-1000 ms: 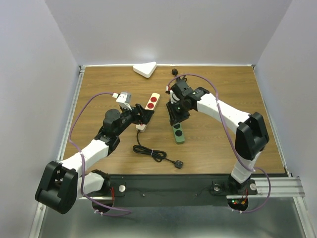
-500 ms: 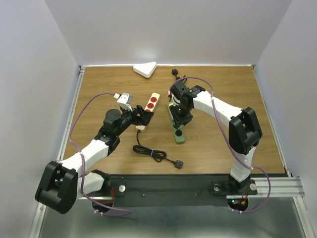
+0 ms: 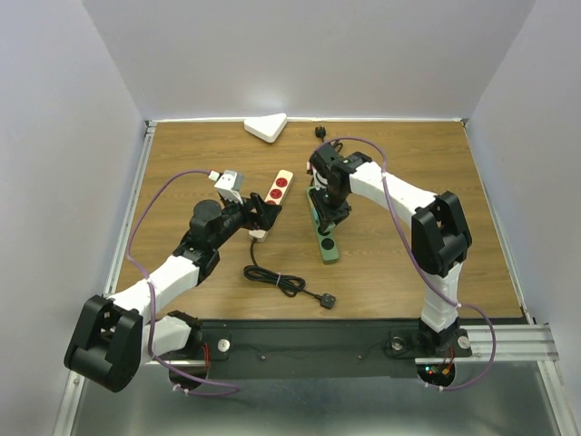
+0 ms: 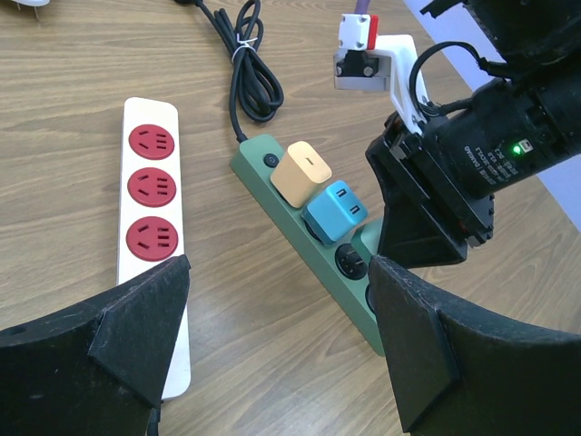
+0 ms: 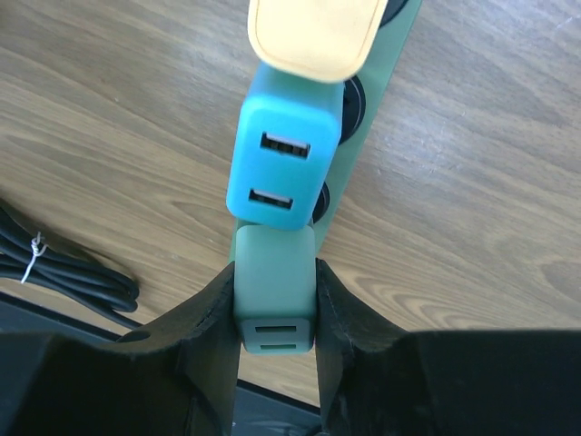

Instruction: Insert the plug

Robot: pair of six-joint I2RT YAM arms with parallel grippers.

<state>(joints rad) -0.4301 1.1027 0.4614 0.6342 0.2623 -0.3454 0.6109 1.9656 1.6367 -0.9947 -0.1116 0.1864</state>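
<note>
While the right claw (image 5: 275,313) grips the pale green plug (image 5: 274,291) between narrowly parted fingers, that plug stands over the green power strip (image 4: 252,171), just beside the seated blue plug (image 5: 286,163). The left claw (image 4: 281,268) is spread wide and empty, one finger over the white power strip's (image 4: 150,113) near end. Bare surface (image 3: 427,182) lies open right of the green strip.

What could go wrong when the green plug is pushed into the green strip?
1. The green plug, held in the right fingers, appears to touch the blue charger; it may catch on it instead of seating.
2. Nothing pins the green strip: the left fingers are open near the white strip, so the push might slide it.
</note>
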